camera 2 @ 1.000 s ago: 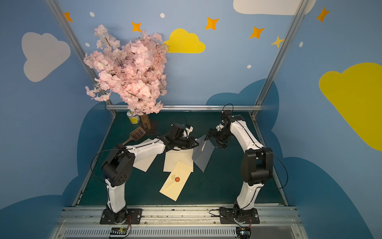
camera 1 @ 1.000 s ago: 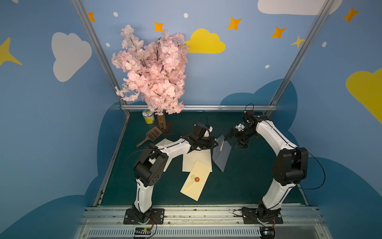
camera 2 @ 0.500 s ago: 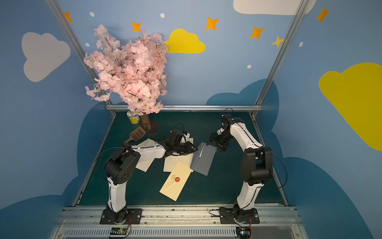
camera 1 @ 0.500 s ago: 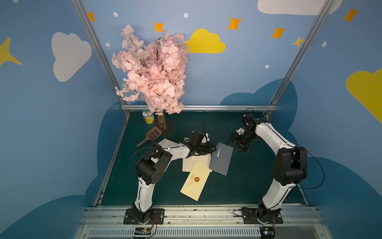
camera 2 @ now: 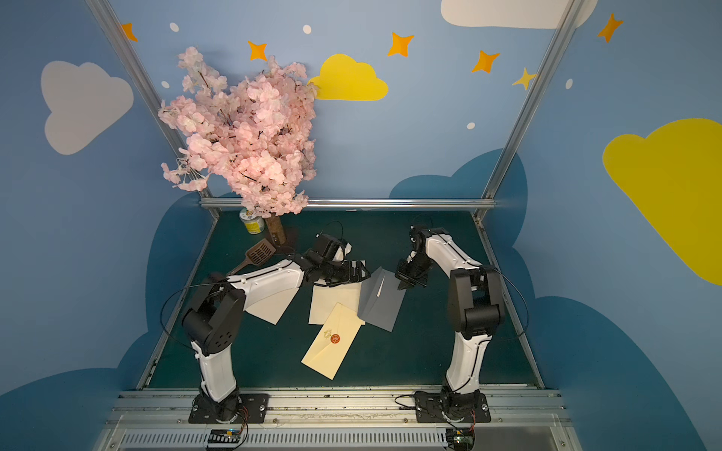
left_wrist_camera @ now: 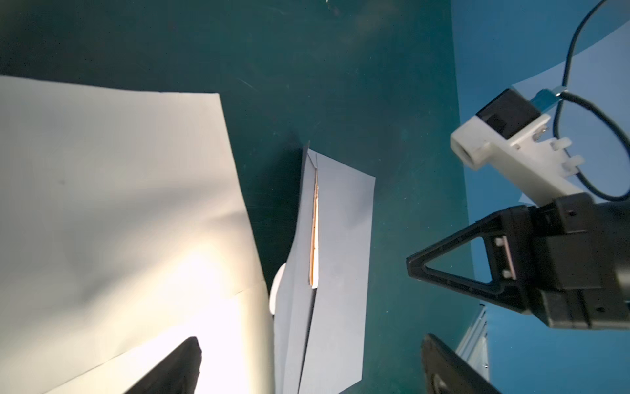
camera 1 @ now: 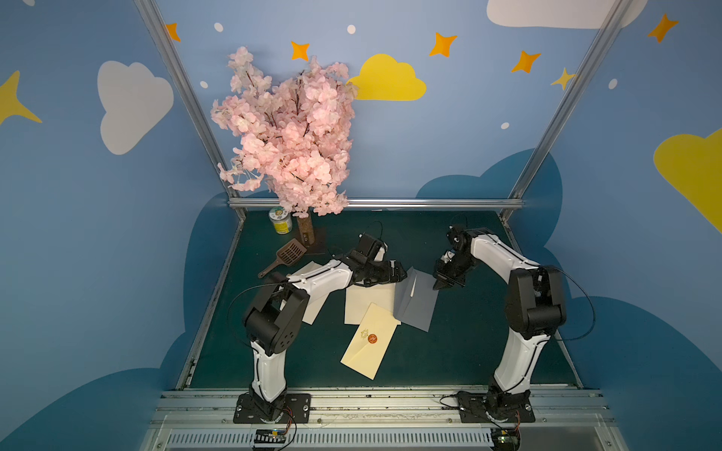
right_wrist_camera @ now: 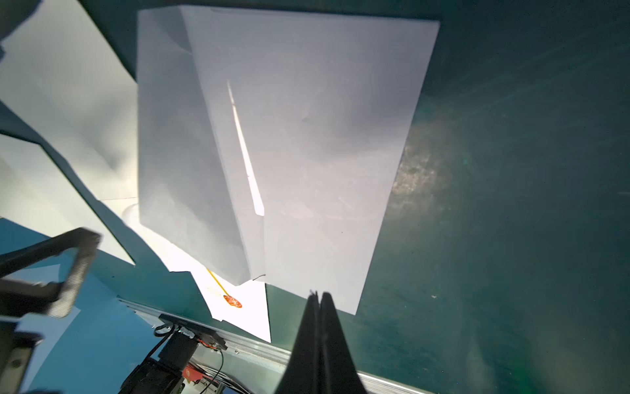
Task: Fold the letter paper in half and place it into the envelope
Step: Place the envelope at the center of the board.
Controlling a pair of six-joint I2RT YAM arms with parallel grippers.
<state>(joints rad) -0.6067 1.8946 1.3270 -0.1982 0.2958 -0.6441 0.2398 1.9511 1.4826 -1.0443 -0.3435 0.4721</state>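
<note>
Right jaws together, wrist view only.

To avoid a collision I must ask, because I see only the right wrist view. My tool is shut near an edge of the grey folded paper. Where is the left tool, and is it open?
Observer: The left tool is open and empty; it hangs at the raised-flap side of the grey folded paper, opposite your right tool.
Operator: Does my tool touch the paper?
Observer: In the left wrist view, green mat shows between its tip and the paper's edge.
Operator: What else lies near?
Observer: A cream envelope with a red seal lies flat toward the robot's side, one corner over a cream sheet.
</note>
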